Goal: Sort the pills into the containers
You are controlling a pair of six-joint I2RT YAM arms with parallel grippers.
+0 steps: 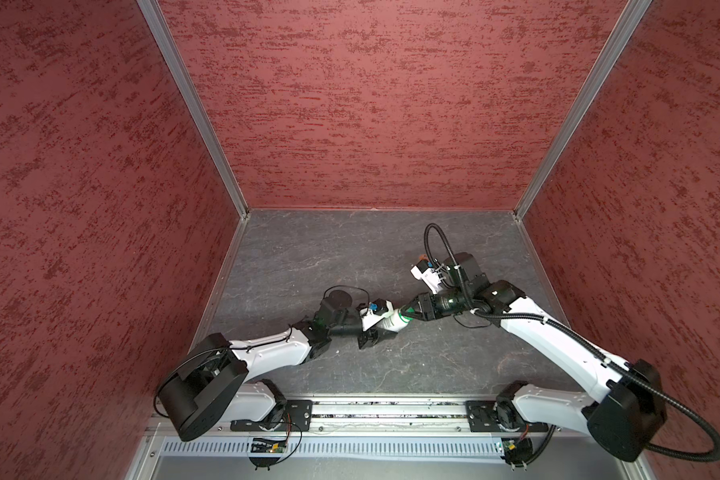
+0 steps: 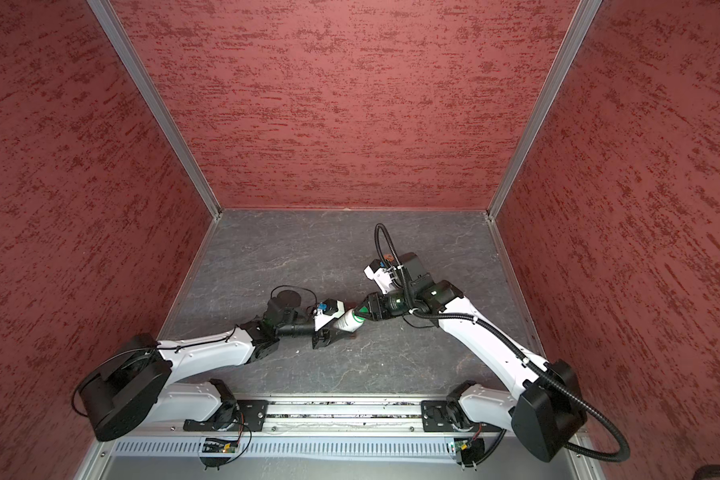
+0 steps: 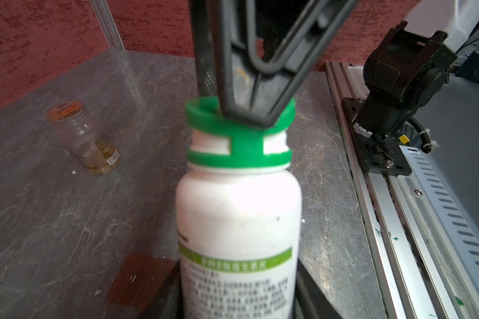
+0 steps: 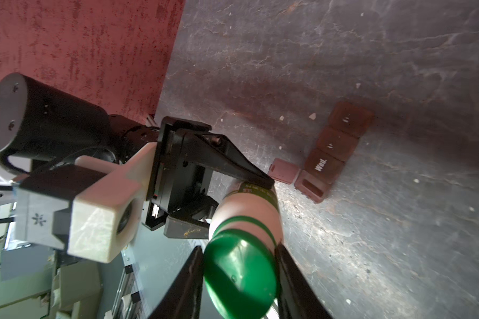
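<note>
Opening the white bottle (image 3: 238, 215) looks like the step in hand, since no pill can be sorted while its green cap (image 4: 241, 279) is on. The bottle hangs above the tabletop (image 1: 350, 257) near the middle, tilted, between the two arms. The left pincer (image 4: 241, 201) is clamped on the bottle's body, one finger on each side of it. The right pincer (image 4: 239, 247) comes at it from the cap end, and in the right wrist view its two fingers sit against opposite sides of the cap, so I judge it clamped there. How firmly it grips I cannot tell. On the tabletop just beyond the bottle lies a brown pill box (image 4: 338, 149), a row of day compartments with "Wed." readable on one lid and the end compartment standing open. A clear jar (image 3: 83, 138) with an orange lid stands upright farther off, well apart from the bottle. A few small white specks lie near the pill box, and whether they are pills is too small to tell. The next move calls for a steady hold from the left arm while the right wrist twists the cap off. If either grip is loose, the cap would slip or the bottle would turn along with it. The cap's lower ring may also resist the twist.
</note>
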